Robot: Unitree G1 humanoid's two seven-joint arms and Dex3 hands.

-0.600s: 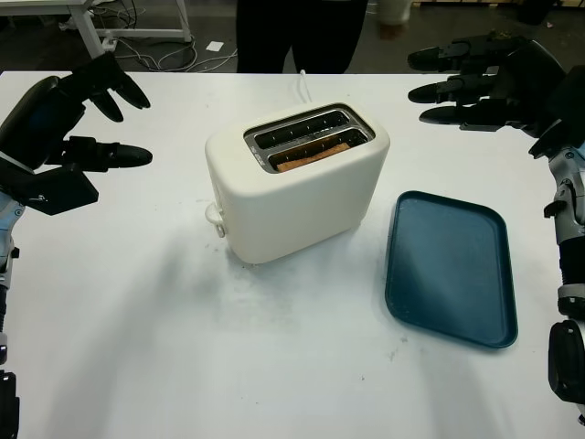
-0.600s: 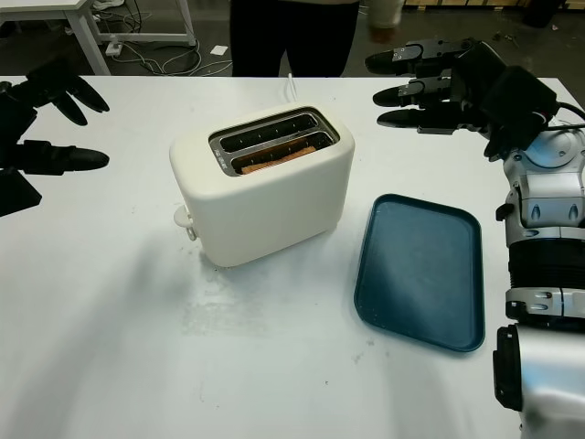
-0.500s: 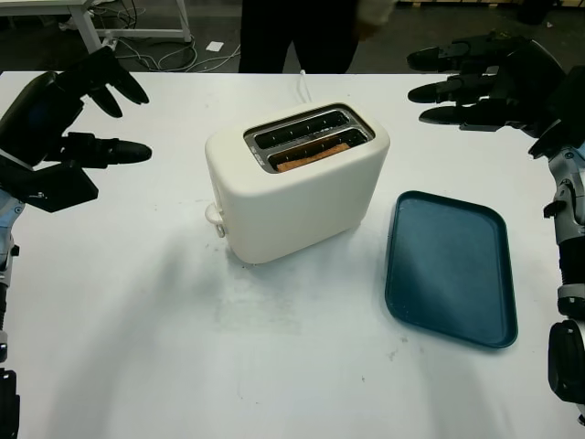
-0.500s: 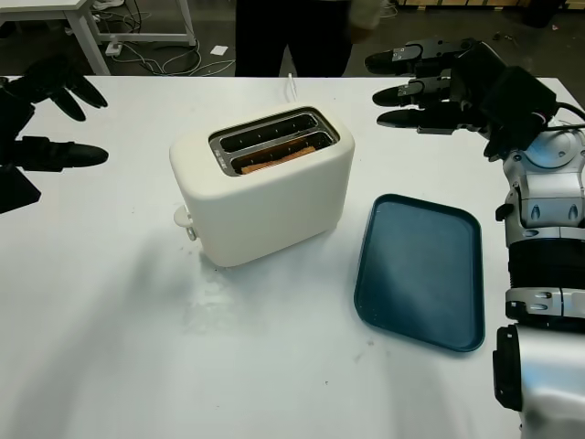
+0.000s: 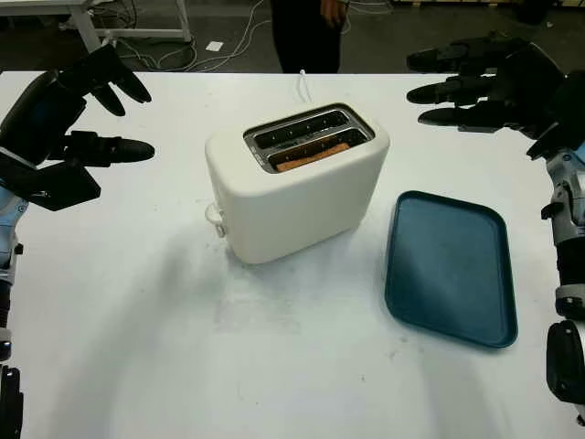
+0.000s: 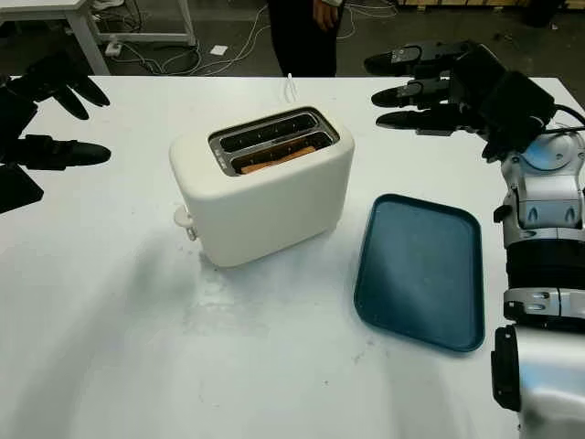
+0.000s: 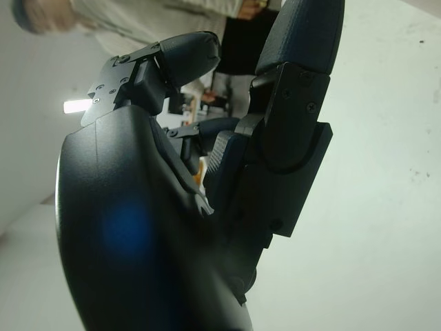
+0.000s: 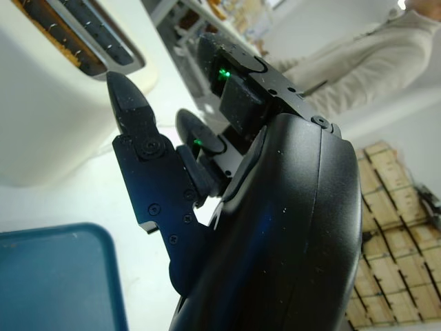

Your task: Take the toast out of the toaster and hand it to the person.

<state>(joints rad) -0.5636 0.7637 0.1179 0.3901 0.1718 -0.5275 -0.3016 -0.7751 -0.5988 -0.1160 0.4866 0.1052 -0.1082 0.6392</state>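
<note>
Toast (image 5: 313, 156) sits in the toaster (image 5: 294, 183); nothing grasped yet.
Right hand (image 5: 475, 87) and left hand (image 5: 69, 119) hover released; one must reach the near slot.

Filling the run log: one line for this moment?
toast: in toaster, near slot | left hand: open, raised left | right hand: open, raised right | tray: bare

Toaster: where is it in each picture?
Left eye view: toaster stands mid-table, toast in its nearer slot.
Right eye view: left of centre.
Right wrist view: beyond the right hand's fingertips.
Left wrist view: I can't make it out.
Shared landmark: blue tray, to its right.
</note>
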